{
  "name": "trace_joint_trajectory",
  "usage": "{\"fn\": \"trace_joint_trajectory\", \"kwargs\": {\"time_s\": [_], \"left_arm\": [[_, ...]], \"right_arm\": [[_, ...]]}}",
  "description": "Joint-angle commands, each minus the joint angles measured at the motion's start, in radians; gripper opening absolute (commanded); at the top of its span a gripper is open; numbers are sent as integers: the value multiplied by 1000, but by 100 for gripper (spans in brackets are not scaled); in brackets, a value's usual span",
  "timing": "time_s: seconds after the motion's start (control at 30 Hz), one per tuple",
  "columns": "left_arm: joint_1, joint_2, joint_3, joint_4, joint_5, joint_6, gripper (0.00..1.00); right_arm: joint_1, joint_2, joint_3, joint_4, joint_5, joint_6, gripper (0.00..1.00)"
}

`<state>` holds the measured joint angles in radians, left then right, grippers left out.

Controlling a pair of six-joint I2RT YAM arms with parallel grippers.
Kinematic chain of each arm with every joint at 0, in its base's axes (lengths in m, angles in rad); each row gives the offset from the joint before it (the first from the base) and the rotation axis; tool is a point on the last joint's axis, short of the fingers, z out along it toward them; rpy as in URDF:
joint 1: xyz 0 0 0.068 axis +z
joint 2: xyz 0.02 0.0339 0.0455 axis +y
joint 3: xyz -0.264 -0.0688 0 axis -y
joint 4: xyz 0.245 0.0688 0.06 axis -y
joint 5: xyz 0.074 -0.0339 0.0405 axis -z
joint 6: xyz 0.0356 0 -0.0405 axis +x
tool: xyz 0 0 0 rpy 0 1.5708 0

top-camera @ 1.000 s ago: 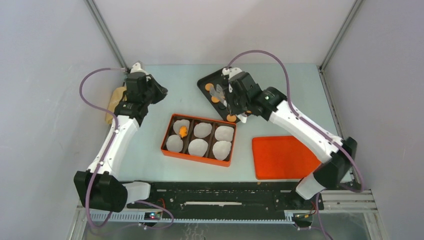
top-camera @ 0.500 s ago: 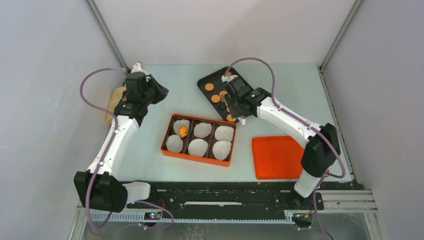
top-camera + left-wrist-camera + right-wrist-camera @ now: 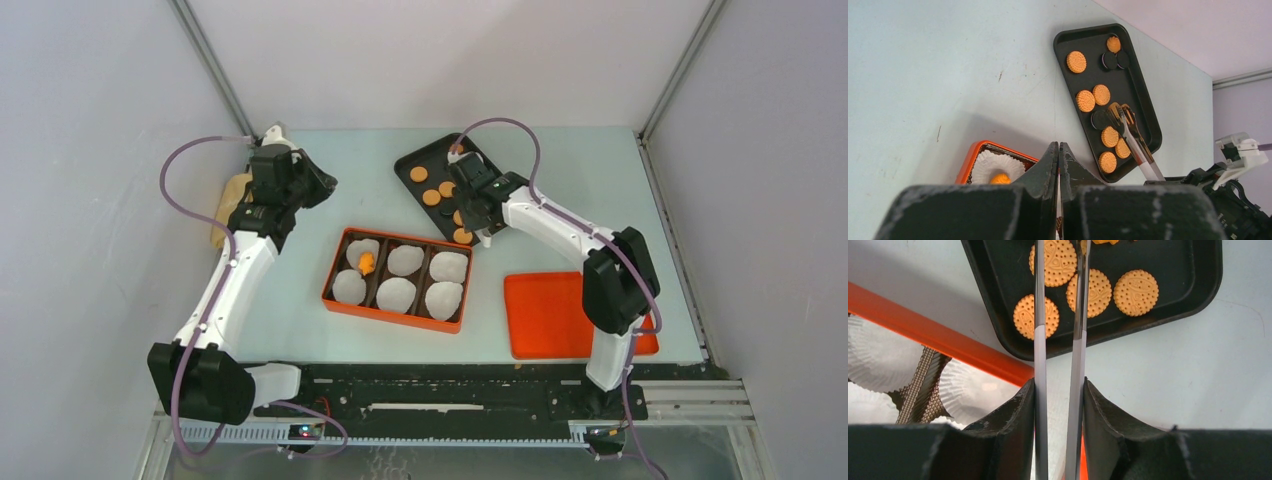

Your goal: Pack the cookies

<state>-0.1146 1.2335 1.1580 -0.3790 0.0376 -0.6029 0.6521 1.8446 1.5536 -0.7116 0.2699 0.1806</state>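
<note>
Round orange-brown cookies (image 3: 1136,285) and a few dark ones (image 3: 1109,60) lie on a black tray (image 3: 408,160) at the back of the table. My right gripper (image 3: 1059,382) is shut on a pair of metal tongs (image 3: 1040,340). The tong arms reach out over the tray's near cookies, and their tips (image 3: 1120,111) sit low by a dark cookie. I cannot tell whether the tips hold anything. One orange fish-shaped cookie (image 3: 366,263) lies in a back-left liner of the orange box (image 3: 330,272). My left gripper (image 3: 1058,146) is shut and empty, off to the box's left.
The orange box holds several white paper liners (image 3: 444,298) in brown compartments. Its flat orange lid (image 3: 560,315) lies to the right of it. A tan bag (image 3: 229,205) sits at the table's left edge behind the left arm.
The right arm has come down and drawn in over the black tray, bringing the tongs low above the cookies. The left arm has stayed where it was.
</note>
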Motion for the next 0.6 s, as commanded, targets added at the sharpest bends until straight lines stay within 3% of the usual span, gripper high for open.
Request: {"fn": "trace_joint_trajectory", "kwargs": {"time_s": [0.0, 0.57], "left_arm": [[3, -31, 3, 12, 1, 10, 6], [8, -11, -18, 32, 18, 3, 6]], "right_arm": [[-13, 30, 60, 41, -2, -2, 43], [-34, 168, 216, -18, -49, 5, 47]]}}
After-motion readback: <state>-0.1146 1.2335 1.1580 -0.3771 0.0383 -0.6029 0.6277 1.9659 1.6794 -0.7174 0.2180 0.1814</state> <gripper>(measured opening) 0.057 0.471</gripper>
